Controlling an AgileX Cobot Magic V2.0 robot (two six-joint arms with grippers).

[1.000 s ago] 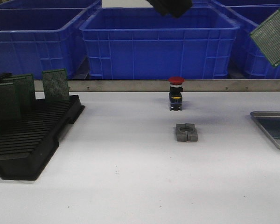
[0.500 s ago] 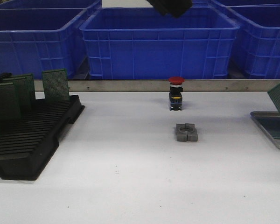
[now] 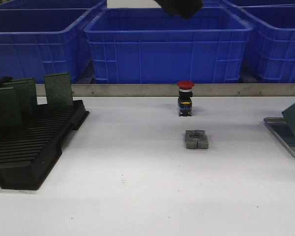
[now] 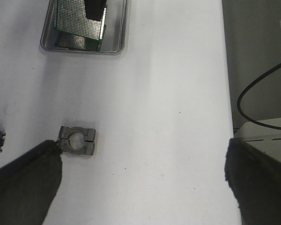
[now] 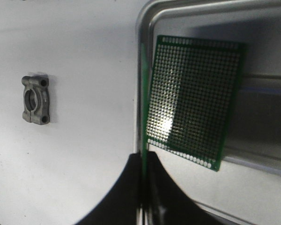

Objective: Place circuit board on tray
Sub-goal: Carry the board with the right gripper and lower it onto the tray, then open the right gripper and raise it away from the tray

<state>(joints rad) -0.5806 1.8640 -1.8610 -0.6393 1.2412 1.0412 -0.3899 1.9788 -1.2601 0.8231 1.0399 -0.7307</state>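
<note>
Right wrist view: jaws pinch a green perforated circuit board [image 5: 143, 154] edge-on over the grey tray [image 5: 187, 9].

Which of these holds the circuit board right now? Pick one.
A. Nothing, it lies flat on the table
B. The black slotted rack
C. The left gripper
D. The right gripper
D: in the right wrist view the right gripper is shut on the edge of the circuit board, held edge-on over the tray, where another board already lies.
</note>
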